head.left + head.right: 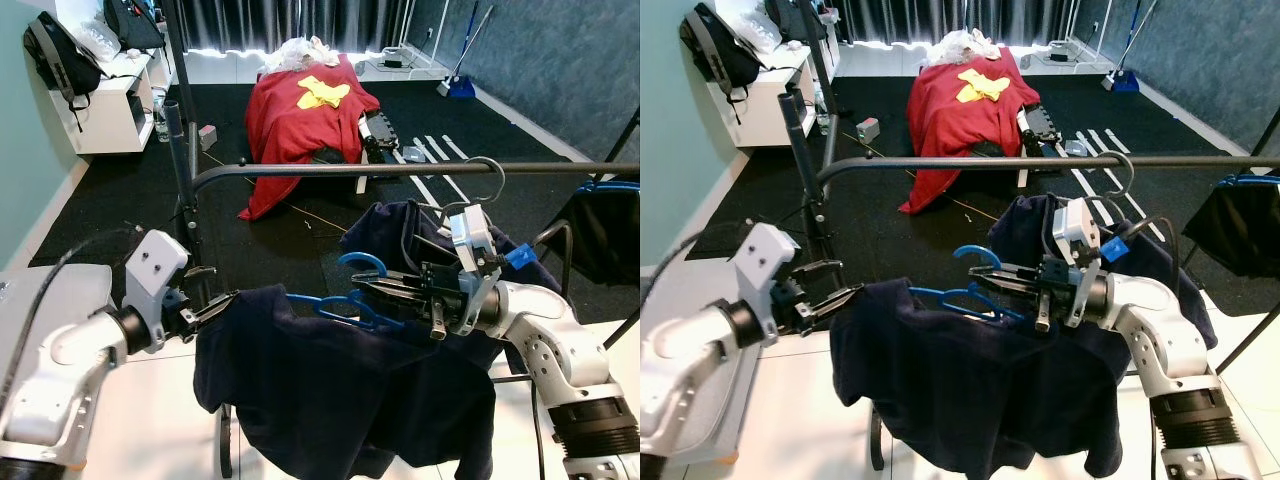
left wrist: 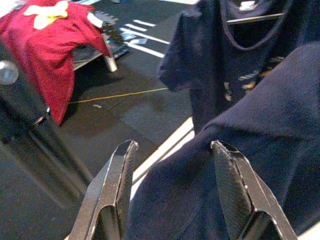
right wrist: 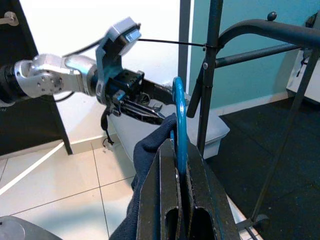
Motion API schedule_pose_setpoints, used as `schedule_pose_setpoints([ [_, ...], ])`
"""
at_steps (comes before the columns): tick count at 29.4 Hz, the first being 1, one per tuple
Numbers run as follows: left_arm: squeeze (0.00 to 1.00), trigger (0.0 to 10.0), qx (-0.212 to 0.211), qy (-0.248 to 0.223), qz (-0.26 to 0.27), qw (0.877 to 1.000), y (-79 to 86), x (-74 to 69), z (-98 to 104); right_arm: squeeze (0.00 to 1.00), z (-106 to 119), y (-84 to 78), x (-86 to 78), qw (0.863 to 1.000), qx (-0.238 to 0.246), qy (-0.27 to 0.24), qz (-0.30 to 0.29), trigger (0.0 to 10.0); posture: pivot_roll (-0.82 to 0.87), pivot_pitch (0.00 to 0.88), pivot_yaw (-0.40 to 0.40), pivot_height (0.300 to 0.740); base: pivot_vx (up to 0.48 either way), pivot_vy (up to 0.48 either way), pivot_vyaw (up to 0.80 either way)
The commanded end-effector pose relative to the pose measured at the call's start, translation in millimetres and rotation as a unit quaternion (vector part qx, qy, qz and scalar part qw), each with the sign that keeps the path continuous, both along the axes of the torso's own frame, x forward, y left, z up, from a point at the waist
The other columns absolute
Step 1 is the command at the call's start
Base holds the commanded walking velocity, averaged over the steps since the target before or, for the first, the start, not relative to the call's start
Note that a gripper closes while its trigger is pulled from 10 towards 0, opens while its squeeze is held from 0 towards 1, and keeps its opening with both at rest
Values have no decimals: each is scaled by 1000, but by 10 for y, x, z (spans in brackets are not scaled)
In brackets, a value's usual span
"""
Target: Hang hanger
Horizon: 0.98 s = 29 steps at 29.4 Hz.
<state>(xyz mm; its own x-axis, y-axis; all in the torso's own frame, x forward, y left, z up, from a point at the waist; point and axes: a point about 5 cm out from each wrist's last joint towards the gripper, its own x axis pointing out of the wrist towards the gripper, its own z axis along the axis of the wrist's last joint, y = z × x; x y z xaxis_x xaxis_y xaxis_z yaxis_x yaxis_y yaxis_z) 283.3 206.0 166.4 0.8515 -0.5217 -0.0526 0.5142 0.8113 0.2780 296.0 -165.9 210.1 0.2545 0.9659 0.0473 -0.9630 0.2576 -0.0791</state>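
Blue hanger [image 1: 345, 297] sits below the dark rack rail [image 1: 420, 170], carrying a navy shirt [image 1: 340, 390] that covers most of its frame; only hook and upper arms show. Right claw [image 1: 375, 290] is clamped on the hanger neck. Left claw [image 1: 215, 308], at 9 o'clock of the shirt, stands wide at the sleeve edge, fingers [image 2: 117, 185] straddling the cloth. A second dark garment [image 1: 410, 235] hangs on the rail behind, crowding the right arm. At 12 o'clock, a red-draped bench [image 1: 300, 125]; at 10 o'clock, a white shelf [image 1: 115, 100].
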Motion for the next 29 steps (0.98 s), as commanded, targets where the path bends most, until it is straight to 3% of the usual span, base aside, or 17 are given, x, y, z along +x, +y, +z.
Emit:
schedule_pose_setpoints([
  [1, 0, 10000, 5, 3, 9, 1000, 21, -4, -47, 0, 137, -2, -1, 999, 20, -27, 6, 0, 95, 43, -45, 740, 0, 0, 0],
  [6, 0, 10000, 9, 22, 50, 998, 184, -47, -202, 0, 161, 2, -17, 999, 29, -29, 12, 0, 96, 42, -40, 740, 0, 0, 0],
  [16, 0, 10000, -16, 46, 68, 997, 236, -60, -367, 0, 176, 5, -19, 999, 33, -30, 15, 0, 99, 39, -37, 740, 0, 0, 0],
  [17, 0, 6863, -23, 49, 70, 996, 233, -56, -399, 0, 185, 3, -20, 999, 35, -29, 16, 0, 98, 38, -36, 740, 0, 0, 0],
  [18, 0, 0, -31, 49, 71, 996, 226, -46, -411, 0, 190, 1, -21, 999, 36, -29, 17, 0, 98, 38, -36, 740, 0, 0, 0],
  [29, 0, 0, -52, 46, 73, 995, 234, -6, -409, 0, 190, 4, -29, 999, 40, -28, 18, 0, 100, 37, -29, 740, 0, 0, 0],
])
